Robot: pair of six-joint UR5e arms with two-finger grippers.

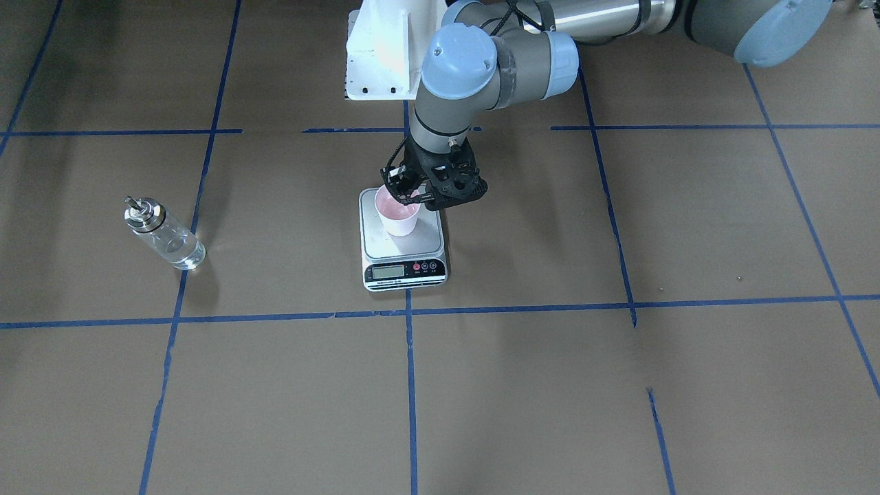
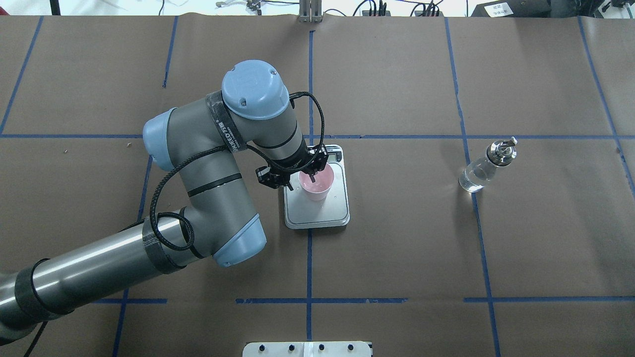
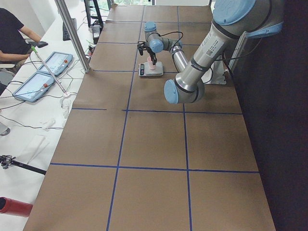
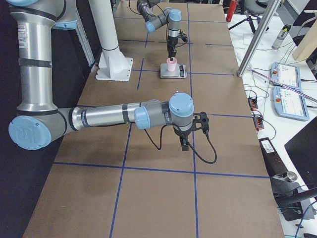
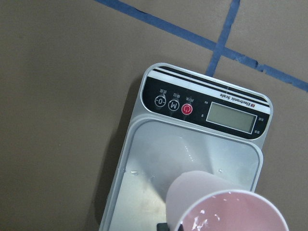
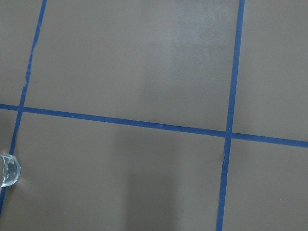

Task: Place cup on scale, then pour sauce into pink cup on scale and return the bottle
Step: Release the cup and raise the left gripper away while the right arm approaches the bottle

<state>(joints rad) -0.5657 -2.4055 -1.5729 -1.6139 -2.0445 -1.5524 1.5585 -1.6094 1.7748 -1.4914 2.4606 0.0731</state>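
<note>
The pale pink cup (image 1: pixel 399 216) stands upright on the steel platform of the white scale (image 1: pixel 405 271), toward the robot's side of it. My left gripper (image 1: pixel 405 192) hangs over the cup (image 2: pixel 316 188). One finger is inside the rim and one outside, with a gap between them, so it looks open. The left wrist view shows the cup (image 5: pixel 207 197) and the scale's black panel (image 5: pixel 202 103). The clear glass bottle (image 2: pixel 483 168) stands far off on my right side. My right gripper (image 4: pixel 189 141) hovers low over the table; it is wide open.
Brown paper with blue tape lines covers the table (image 2: pixel 397 248). The white arm mount (image 1: pixel 378 55) stands behind the scale. The bottle's base (image 6: pixel 8 169) shows at the edge of the right wrist view. Operators' tablets (image 3: pixel 43 72) lie beyond the table's far edge.
</note>
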